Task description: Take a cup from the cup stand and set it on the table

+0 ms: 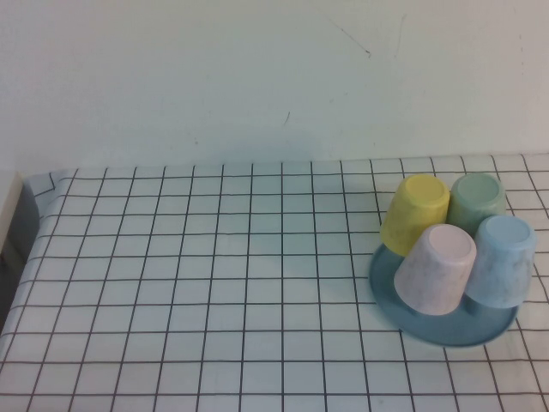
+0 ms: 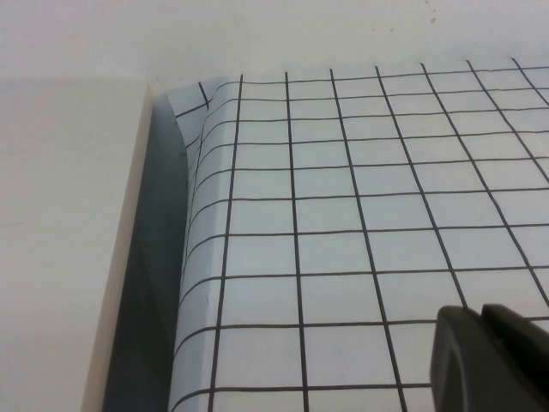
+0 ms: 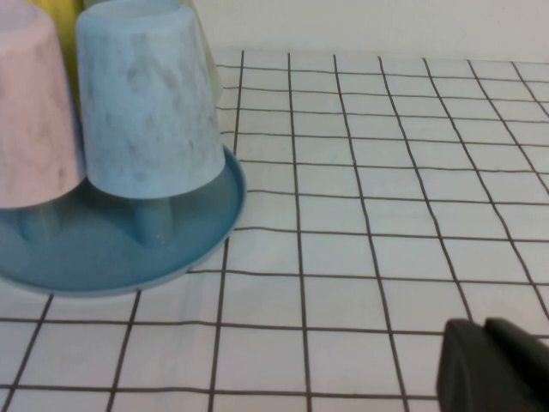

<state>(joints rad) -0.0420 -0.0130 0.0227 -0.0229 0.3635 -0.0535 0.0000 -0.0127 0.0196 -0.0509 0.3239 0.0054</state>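
On the right part of the grid-printed surface (image 1: 214,283) sat the cup stand (image 1: 412,322), a round blue-grey dish. Four tumblers rested upside down on its pegs: the light blue cup (image 1: 506,262) at the right, a pale pink tumbler (image 1: 437,270) just beside it at the front, a yellow tumbler (image 1: 414,215) and a pale green tumbler (image 1: 477,202) behind them. The blue cup sat on a light blue peg (image 3: 154,219).

Neither arm showed in the high view. The left hand (image 2: 493,360) hung low over the bare cloth near the surface's front left corner, its dark fingers pressed together with nothing between them. The right hand (image 3: 497,369) hovered just above the cloth near the stand, apart from the cup, its fingers likewise closed and empty.
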